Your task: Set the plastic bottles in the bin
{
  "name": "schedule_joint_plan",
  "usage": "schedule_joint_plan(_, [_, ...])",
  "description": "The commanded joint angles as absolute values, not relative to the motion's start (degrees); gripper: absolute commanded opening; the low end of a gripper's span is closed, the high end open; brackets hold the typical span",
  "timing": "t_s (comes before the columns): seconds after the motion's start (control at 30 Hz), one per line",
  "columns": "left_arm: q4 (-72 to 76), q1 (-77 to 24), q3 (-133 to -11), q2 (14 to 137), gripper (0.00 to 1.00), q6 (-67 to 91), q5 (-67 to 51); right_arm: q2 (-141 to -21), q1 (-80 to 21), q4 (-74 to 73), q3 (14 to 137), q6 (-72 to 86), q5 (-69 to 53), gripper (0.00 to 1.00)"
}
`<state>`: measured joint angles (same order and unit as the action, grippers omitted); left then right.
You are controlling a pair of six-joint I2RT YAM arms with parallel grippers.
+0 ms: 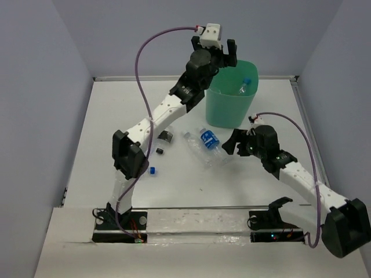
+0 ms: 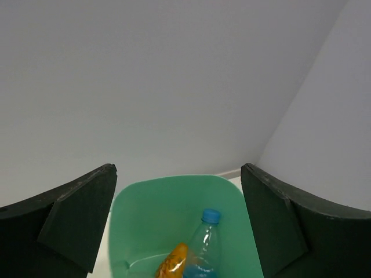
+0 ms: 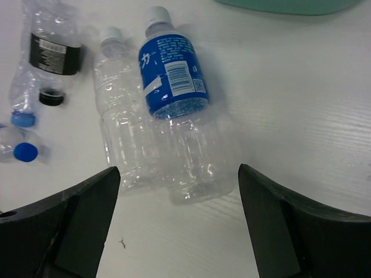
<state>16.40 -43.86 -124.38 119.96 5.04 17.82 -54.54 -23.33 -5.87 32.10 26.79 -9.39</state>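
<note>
The mint-green bin (image 1: 232,107) stands at the back centre of the table. Inside it lie a clear bottle with a blue cap (image 2: 206,246) and an orange-labelled item (image 2: 173,262). My left gripper (image 1: 223,49) is open and empty, raised above the bin's left rim. My right gripper (image 1: 233,143) is open and empty, just right of two bottles lying side by side: a blue-labelled bottle (image 3: 174,98) and a clear bottle (image 3: 124,133). A black-labelled bottle (image 3: 49,55) lies further left.
A small blue-capped bottle (image 1: 152,171) and the black-labelled bottle's black cap (image 1: 159,152) lie near the left arm. Grey walls surround the table on three sides. The bin's base (image 3: 290,4) sits just beyond the right gripper.
</note>
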Motion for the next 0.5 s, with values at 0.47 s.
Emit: schedule_joint_plan(0.47, [0.09, -42.71, -56.65, 63.83, 0.99, 36.28, 13.88, -82.09, -30.93, -0.88, 43.68, 20.83, -2.64, 0.91])
